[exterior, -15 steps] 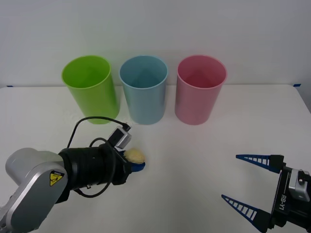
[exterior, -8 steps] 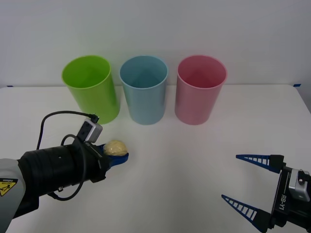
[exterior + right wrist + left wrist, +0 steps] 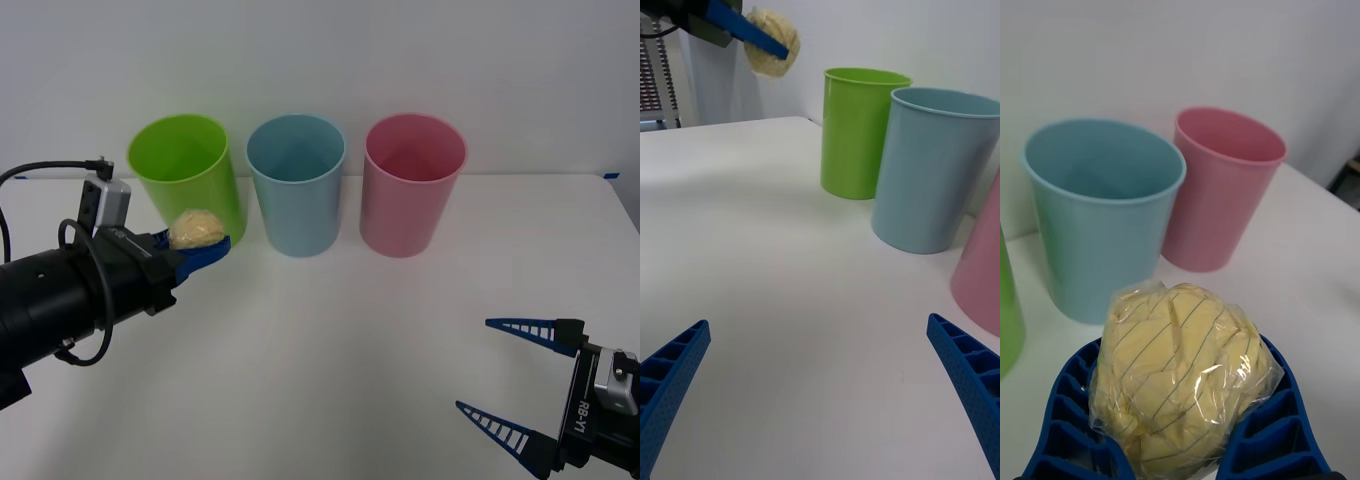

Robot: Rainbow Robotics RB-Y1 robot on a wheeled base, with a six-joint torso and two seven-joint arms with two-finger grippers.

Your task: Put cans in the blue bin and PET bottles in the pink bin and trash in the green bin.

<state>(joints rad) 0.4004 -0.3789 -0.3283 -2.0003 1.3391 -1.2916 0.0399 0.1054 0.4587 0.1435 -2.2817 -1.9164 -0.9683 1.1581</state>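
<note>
The trash [image 3: 195, 229], a pale yellow wrinkly ball in clear wrap, is held off the table by my left gripper [image 3: 198, 245], shut on it, in front of the green bin's wall. The ball [image 3: 1180, 364] sits between the blue fingers [image 3: 1071, 420]; across the table it hangs in the air [image 3: 772, 41]. At the back stand the green bin [image 3: 186, 183], the blue bin [image 3: 297, 197] and the pink bin [image 3: 411, 197], all upright. My right gripper [image 3: 520, 385] waits open at the front right, fingers [image 3: 966, 375] wide apart. No cans or PET bottles are in view.
The white table [image 3: 350, 330] stretches between both arms, with a pale wall behind the bins. A cable [image 3: 40, 168] loops over the left wrist camera.
My left gripper has lifted the trash off the table and carried it left and back, from the table's middle up to the green bin's front. The right arm has not moved.
</note>
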